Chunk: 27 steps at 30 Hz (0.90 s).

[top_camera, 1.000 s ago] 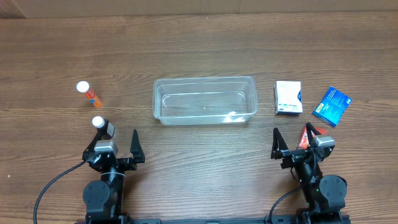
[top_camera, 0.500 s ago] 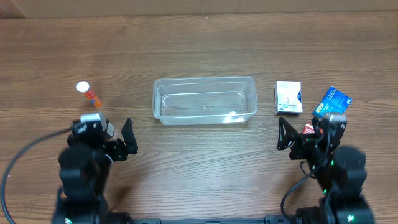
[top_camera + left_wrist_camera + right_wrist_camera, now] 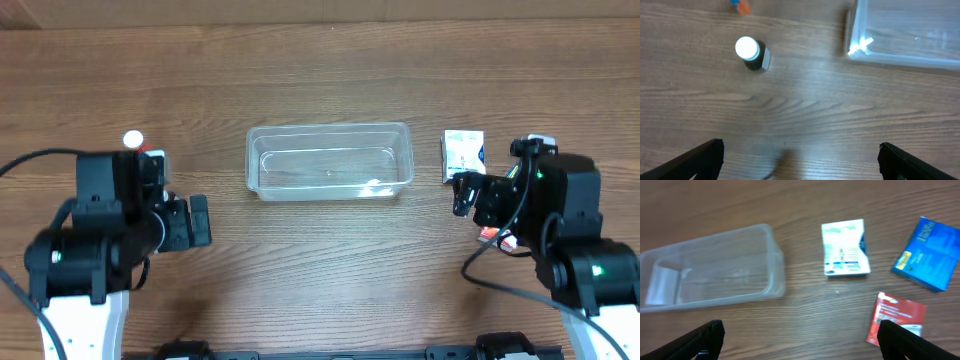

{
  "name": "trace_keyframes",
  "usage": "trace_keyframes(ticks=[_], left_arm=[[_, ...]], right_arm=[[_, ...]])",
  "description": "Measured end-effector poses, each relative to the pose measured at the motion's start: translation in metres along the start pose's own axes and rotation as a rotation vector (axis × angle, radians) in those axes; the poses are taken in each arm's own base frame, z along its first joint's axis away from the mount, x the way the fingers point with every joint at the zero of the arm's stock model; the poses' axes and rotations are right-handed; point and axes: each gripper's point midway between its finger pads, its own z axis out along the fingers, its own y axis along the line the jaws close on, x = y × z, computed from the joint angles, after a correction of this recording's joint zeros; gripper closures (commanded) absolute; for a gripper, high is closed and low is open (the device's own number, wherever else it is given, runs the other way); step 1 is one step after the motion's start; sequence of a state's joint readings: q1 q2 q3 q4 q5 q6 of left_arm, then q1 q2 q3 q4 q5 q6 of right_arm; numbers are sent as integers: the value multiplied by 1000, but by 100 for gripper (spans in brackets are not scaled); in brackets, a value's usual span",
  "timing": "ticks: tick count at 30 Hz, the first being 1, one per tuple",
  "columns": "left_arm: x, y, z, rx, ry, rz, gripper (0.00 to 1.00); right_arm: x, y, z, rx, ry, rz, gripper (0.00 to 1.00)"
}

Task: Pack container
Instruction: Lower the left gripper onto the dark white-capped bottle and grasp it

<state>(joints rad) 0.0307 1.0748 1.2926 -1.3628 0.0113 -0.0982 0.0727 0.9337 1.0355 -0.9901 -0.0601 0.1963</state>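
1. The container (image 3: pixel 330 160) sits top-centre in the overhead view and looks empty. Nothing is packed yet.
2. The left gripper (image 3: pixel 800 162) has its jaws spread wide and holds nothing. The right gripper (image 3: pixel 801 341) is the same, wide and empty.
3. The bottle (image 3: pixel 752 54) stands upright in the upper left of the left wrist view. It is narrow, so an off-centre finger would likely tip it and it could roll off.
4. The orange vial (image 3: pixel 741 6) is cut off at the top edge and lies near the bottle. Reaching for one could knock the other.
5. The white box (image 3: pixel 845 247), blue box (image 3: pixel 927 254) and red box (image 3: pixel 895 319) all lie flat and low. The fingers may scrape the table (image 3: pixel 330 60) or shove a box instead of pinching it.
6. The white box is near the container's right end. A wide jaw coming down there could bump the wall, and light plastic would probably slide.
7. In the overhead view the right arm (image 3: pixel 570 200) hides the blue box and most of the red box. The left arm (image 3: pixel 100 215) hides the bottle. Aiming therefore depends on the wrist views, so misjudged positions are likely.
8. The clear rim is hard to read, and an item carried low could clip it and drop outside.
9. If both arms go to the container at once, they could collide over it.
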Motion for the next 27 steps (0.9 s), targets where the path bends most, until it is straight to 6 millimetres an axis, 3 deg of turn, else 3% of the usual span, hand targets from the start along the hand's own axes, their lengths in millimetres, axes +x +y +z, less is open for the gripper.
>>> trace_keyframes(ticks=[5,11,16,20,27], left_arm=[[-6,22,20,-54,74,-84,0],[-10,52,67,-112,236,-177,0],[-21,58,108,-118,293,-181,0],[-27,60,129,-121,304,-181,0],[-31,68,151,-156,324,-175,0]], right_arm=[[10,-15,28,80,107,33,0],[18,-22,48,114,185,53,0],[19,-23,49,120,191,58,0],[19,-31,48,165,186,98,0],[20,-80,38,297,176,300,0]])
